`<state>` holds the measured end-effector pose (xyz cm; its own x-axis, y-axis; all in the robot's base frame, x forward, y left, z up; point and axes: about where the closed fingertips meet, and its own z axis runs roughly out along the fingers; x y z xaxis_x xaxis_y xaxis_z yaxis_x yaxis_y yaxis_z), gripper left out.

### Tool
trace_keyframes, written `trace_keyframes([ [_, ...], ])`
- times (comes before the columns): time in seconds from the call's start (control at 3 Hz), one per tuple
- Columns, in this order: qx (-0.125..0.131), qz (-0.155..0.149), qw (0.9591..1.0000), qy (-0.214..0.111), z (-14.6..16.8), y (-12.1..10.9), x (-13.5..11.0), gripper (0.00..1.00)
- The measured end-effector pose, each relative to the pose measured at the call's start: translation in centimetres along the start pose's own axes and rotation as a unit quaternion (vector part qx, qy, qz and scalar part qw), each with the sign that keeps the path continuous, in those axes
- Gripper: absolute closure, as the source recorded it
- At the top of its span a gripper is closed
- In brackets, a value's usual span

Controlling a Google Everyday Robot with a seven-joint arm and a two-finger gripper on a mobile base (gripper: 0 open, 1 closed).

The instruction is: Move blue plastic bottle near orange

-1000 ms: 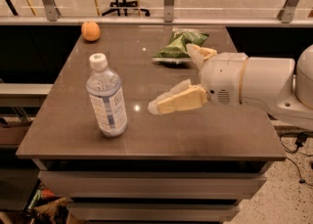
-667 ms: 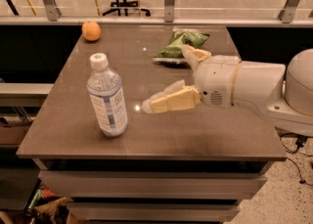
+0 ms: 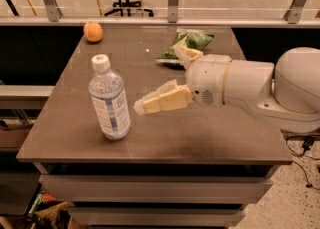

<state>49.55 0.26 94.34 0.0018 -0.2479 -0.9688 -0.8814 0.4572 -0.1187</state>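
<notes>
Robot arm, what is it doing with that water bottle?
The robot's gripper hovers open just beside the water bottle, not touching it yet. The bottle stands upright near the front of the table. The orange sits at the far corner, well away from the bottle. A green snack bag lies behind the arm. It looks ready to grab the bottle and take it to the orange.

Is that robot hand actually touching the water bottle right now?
Apart. The camera view shows a thin strip of brown table between the tip of the gripper and the side of the blue plastic bottle, which stands upright.
</notes>
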Motion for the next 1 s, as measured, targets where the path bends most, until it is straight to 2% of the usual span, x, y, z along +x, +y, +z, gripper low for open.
trace_keyframes([
  [0.67,-0.02,0.01,0.9997,-0.013,2.6,1.7,-0.2,0.0],
  [1.0,-0.017,0.025,0.9993,-0.021,4.0,2.6,-0.3,0.0],
])
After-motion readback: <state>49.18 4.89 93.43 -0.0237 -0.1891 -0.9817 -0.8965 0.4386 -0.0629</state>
